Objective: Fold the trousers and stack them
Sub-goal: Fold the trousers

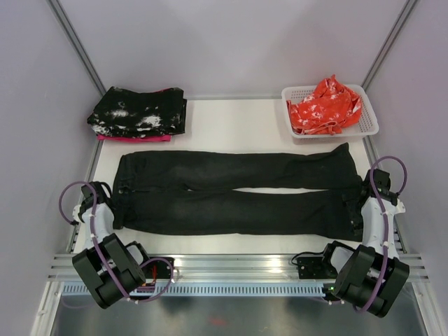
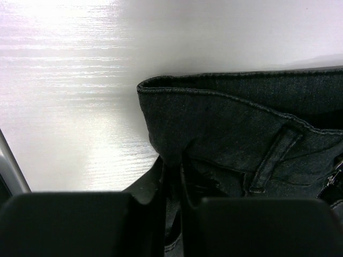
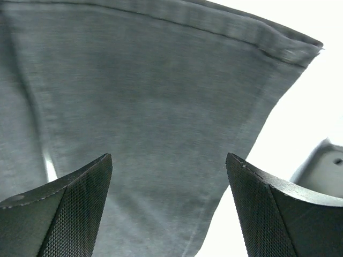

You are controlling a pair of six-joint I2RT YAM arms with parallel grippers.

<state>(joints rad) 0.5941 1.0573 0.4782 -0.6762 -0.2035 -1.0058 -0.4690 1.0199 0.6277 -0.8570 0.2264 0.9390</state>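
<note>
Left end effector [image 2: 172,199] of mine sits at the waist end of the trousers [image 1: 224,206], near the left edge of the bench [image 1: 231,126]. Its fingers [image 2: 69,222] stand almost together, and a fold of black cloth from just below the waistband [image 2: 214,85] is nipped in the narrow slot between them. A belt loop [image 2: 273,158] lies just to the side of that pinch, and the corner of the waistband rests flat on the pale bench top.

My right end effector [image 3: 168,158] is at the other end of the garment, near the right edge of the bench. Its jaws stand wide apart and grip nothing. It hangs over a leg end, with the stitched hem [image 3: 257,37] running across beyond the fingertips. I cannot tell whether the pads touch the cloth.

The trousers lie spread flat and lengthways across the near half of the bench, waist toward the left edge and hems toward the right edge. The two legs lie side by side, with a thin sliver of bench showing between them toward the right.

At the far left corner sits a folded black cloth speckled with white [image 1: 138,112] on top of a pink cloth [image 1: 133,137]. At the far right corner a white basket [image 1: 369,124] holds a crumpled orange-red cloth [image 1: 323,106]. Both are apart from the trousers.
</note>
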